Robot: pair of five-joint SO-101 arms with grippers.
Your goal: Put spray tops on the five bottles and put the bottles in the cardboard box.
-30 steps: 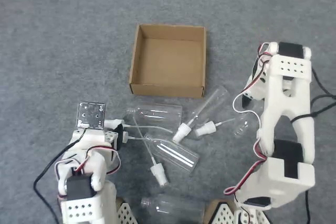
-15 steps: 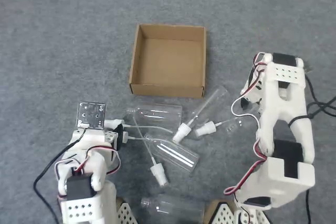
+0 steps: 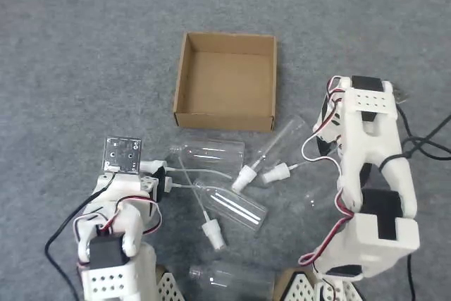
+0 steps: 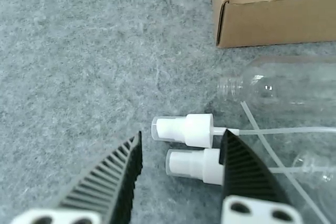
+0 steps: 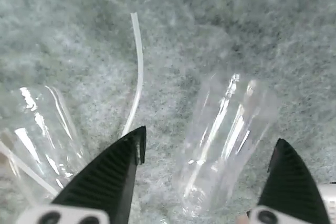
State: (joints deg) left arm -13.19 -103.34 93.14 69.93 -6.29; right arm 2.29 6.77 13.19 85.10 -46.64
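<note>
The cardboard box [image 3: 225, 82] stands open at the back of the grey table. Clear bottles lie in front of it: one [image 3: 208, 154] near the box, one [image 3: 232, 206] further forward, one [image 3: 280, 140] slanted with a spray top [image 3: 245, 177] on it, and one [image 3: 231, 278] at the front edge. My left gripper [image 4: 182, 139] is open, low over two loose white spray tops [image 4: 184, 129] [image 4: 194, 164] beside a bottle's open neck [image 4: 231, 85]. My right gripper [image 5: 210, 139] is open, its jaws on either side of a lying clear bottle [image 5: 226, 135].
Loose spray tops with long tubes lie among the bottles [image 3: 276, 172] [image 3: 213, 234]. A thin tube [image 5: 137, 77] and another bottle [image 5: 42, 129] lie close to the right gripper. The right arm [image 3: 370, 146] stands right of the box, with bare carpet to the far left.
The right arm has moved slightly back, coming down over the bottle at the right. The left arm and the other bottles have not moved.
</note>
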